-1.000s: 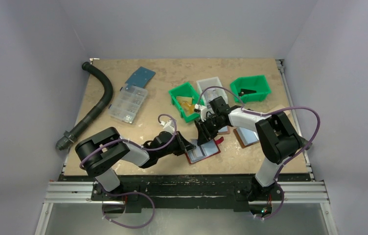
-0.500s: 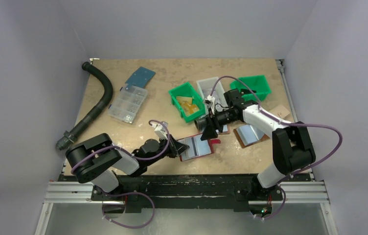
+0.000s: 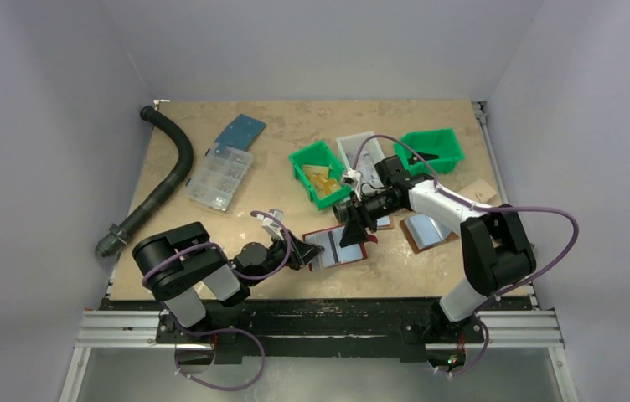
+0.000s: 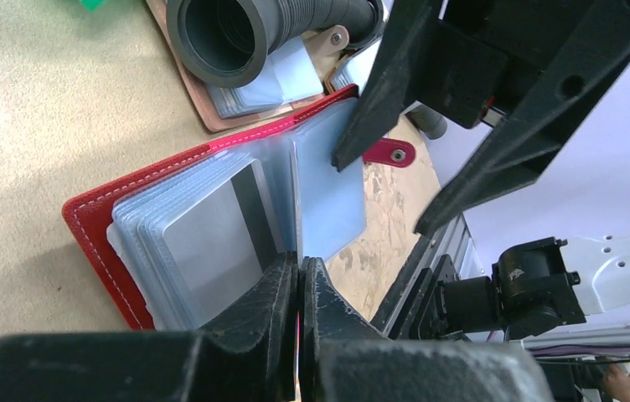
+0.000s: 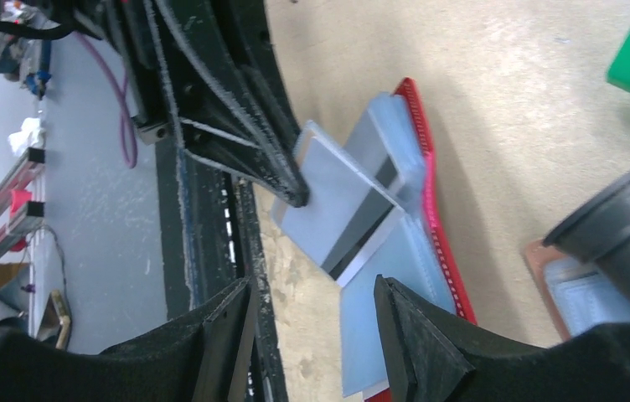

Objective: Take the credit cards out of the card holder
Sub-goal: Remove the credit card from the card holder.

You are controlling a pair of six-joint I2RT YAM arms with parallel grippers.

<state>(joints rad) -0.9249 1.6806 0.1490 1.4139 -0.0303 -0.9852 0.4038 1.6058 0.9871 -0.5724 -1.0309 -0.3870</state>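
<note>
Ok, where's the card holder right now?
Top view: the card holder lies open near the table's front edge, between the left gripper and right gripper, brown folders right of it.

I count one red card holder [image 3: 333, 249] at near centre, with one striped card [image 4: 211, 243] showing in it; any others cannot be counted. Right of it are two brown folders [image 3: 427, 230] [image 3: 384, 223]. Farther back are two green bins [image 3: 299, 161] [image 3: 450, 151] and one white bin [image 3: 362, 142]. At far left are one clear compartment box [image 3: 219, 177], one blue plate [image 3: 240, 131] and one black hose [image 3: 152, 199].
</note>
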